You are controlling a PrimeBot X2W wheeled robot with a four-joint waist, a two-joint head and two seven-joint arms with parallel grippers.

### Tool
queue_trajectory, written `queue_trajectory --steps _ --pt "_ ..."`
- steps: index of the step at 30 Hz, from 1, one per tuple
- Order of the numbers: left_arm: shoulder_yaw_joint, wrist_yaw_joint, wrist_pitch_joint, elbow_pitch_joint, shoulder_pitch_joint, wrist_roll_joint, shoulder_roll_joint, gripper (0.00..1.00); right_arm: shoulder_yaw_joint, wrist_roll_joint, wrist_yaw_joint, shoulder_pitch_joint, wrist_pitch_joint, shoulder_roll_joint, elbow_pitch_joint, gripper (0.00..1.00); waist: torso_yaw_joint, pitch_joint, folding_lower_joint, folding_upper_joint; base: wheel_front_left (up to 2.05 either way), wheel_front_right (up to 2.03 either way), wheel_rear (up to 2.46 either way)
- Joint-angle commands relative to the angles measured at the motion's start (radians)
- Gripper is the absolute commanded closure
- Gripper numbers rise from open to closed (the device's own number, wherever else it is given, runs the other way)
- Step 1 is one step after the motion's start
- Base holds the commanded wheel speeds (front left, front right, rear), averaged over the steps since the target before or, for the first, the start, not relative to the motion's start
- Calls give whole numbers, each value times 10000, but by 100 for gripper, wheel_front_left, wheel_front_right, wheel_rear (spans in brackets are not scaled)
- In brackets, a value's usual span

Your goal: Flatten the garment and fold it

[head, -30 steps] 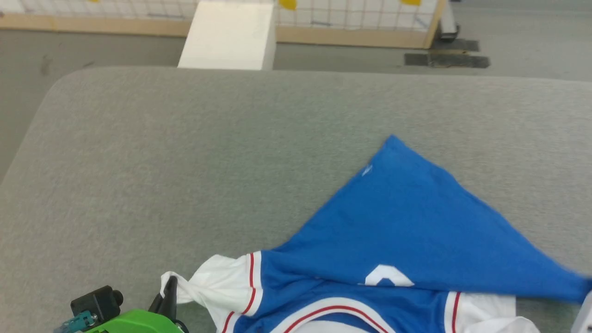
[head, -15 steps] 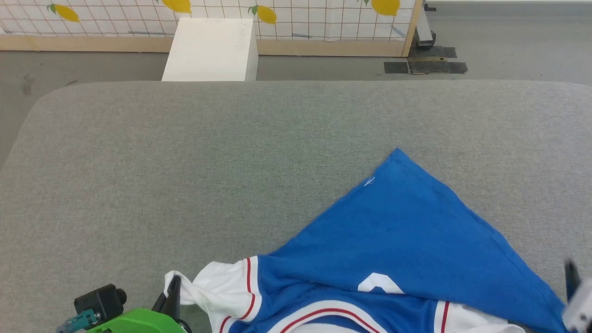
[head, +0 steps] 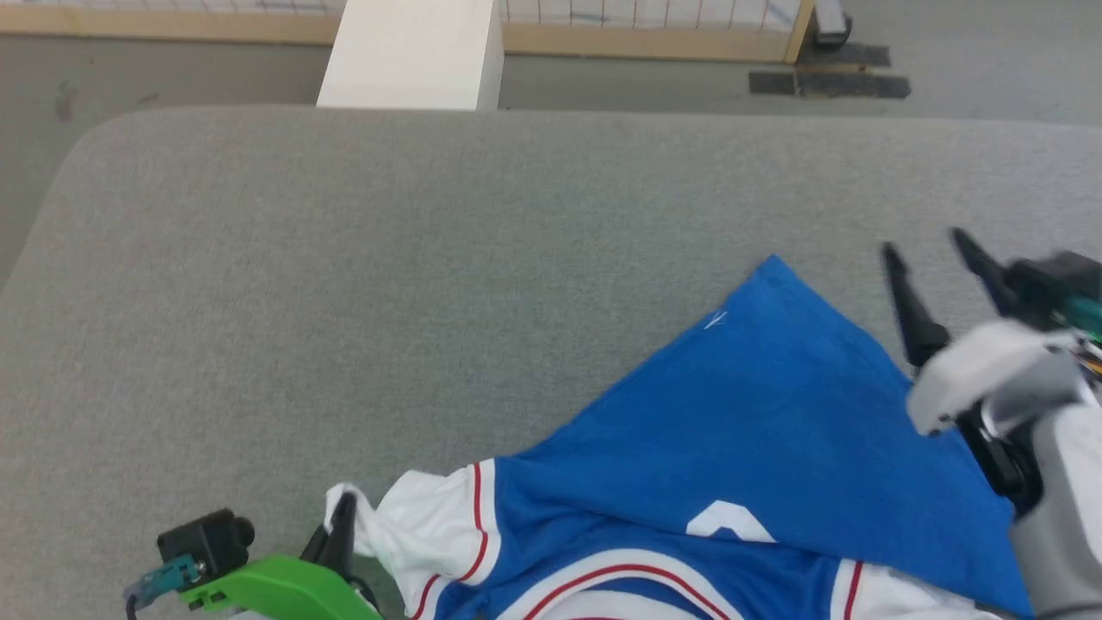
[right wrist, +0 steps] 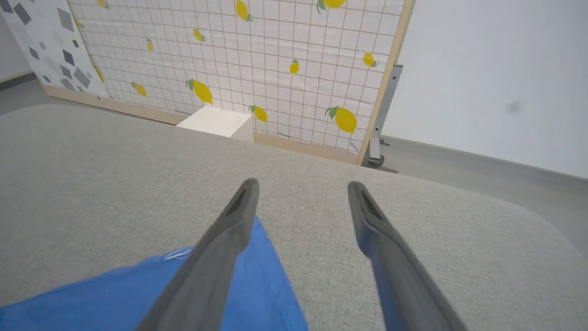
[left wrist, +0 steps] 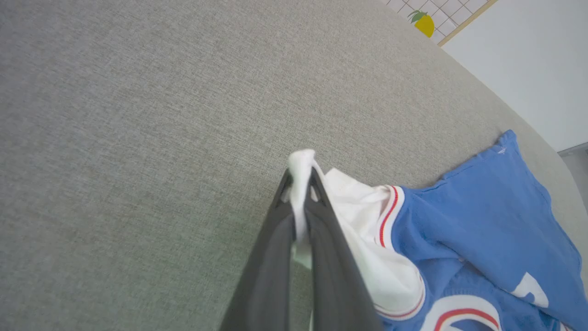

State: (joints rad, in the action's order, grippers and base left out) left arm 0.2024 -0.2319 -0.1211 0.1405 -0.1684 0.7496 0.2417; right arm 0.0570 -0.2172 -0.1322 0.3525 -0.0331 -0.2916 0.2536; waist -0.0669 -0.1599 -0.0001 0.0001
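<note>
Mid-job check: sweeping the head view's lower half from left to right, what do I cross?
First the left claw, shut on the garment by its white sleeve → the garment's blue body → the right claw, open.

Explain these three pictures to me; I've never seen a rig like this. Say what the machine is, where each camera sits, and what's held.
It is a wheeled robot with two arms, each ending in a two-fingered pincer. One picture comes from a camera on its head, looking down; the other two come from a camera on each wrist, looking along that arm's fingers. A blue T-shirt lies rumpled on a grey fabric surface. The left pincer is shut on the shirt's white sleeve. The right pincer is open, holds nothing, and hangs near the shirt's far blue corner. Behind stand a white box and a lemon-patterned panel.
</note>
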Motion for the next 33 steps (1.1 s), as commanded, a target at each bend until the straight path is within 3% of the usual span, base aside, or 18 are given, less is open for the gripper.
queue_trajectory --steps 1,5,11,18,19,20,22,27,33 --pt "34 87 55 -27 286 -26 -79 100 437 -279 15 470 -195 -159 376 0 -342 -425 1 -1 0 0 0" --pt "164 194 147 -152 603 -40 -212 100 1704 -884 15 1716 -1153 -623 1531 0 -713 -912 1 -1 0 0 0" --pt "310 389 355 -450 1035 -8 -438 100 2466 -1588 15 3203 -3176 -950 3057 0 -1227 -1615 1 -1 0 0 0" --pt "417 700 631 -1007 1404 85 -634 100 3172 -1986 15 4053 -5154 -1204 3833 0 -1572 -2046 1 -1 0 0 0" --pt "429 741 662 -1086 1448 94 -649 100 3296 -2029 15 4099 -5475 -1247 3910 22 -1598 -2066 1 -1 0 0 0" --pt "436 767 684 -1146 1479 100 -657 100 3376 -2070 15 4112 -5784 -1280 3988 64 -1612 -2071 1 -1 0 0 0" --pt "441 812 727 -1277 1533 122 -674 100 3545 -2113 15 4098 -6436 -1398 4055 100 -1630 -2045 1 -1 0 0 0" --pt "379 858 801 -1461 1536 174 -634 100 3513 -2207 15 3882 -6609 -1531 3708 100 -1537 -1841 1 -1 0 0 0" --pt "260 841 862 -1553 1379 193 -478 100 2562 -2140 15 3012 -4439 -1345 2976 100 -1236 -1205 1 -1 0 0 0"
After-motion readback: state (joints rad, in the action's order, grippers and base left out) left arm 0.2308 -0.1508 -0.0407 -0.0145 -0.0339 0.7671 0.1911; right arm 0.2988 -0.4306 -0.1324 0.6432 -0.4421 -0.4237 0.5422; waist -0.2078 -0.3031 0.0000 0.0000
